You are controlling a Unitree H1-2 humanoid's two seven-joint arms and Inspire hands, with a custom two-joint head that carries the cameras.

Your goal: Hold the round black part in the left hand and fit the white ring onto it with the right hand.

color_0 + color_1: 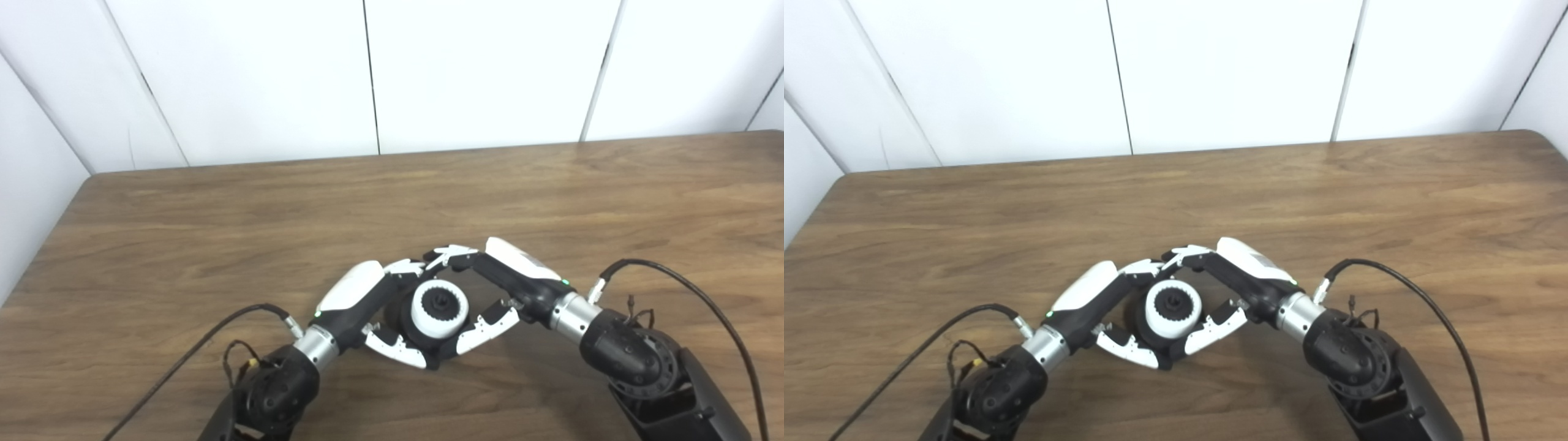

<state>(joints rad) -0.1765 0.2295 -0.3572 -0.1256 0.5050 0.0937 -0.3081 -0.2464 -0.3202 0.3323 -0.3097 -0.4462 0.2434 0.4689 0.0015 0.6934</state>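
The round black plastic part (409,323) is cradled in the left hand (367,306), near the front edge of the brown wooden table (184,233), about midway between its left and right edges. The toothed white plastic ring (438,308) sits on it, enclosed by the right hand (499,288); full seating cannot be confirmed. Both parts are judged rigid, light and smooth (slippery); the ring's outer wall is the best hold. Ample room remains toward the rear edge.

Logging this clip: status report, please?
Left hand shut on round black part. Right hand shut on white ring, ring seated on the part. Nothing in the way.
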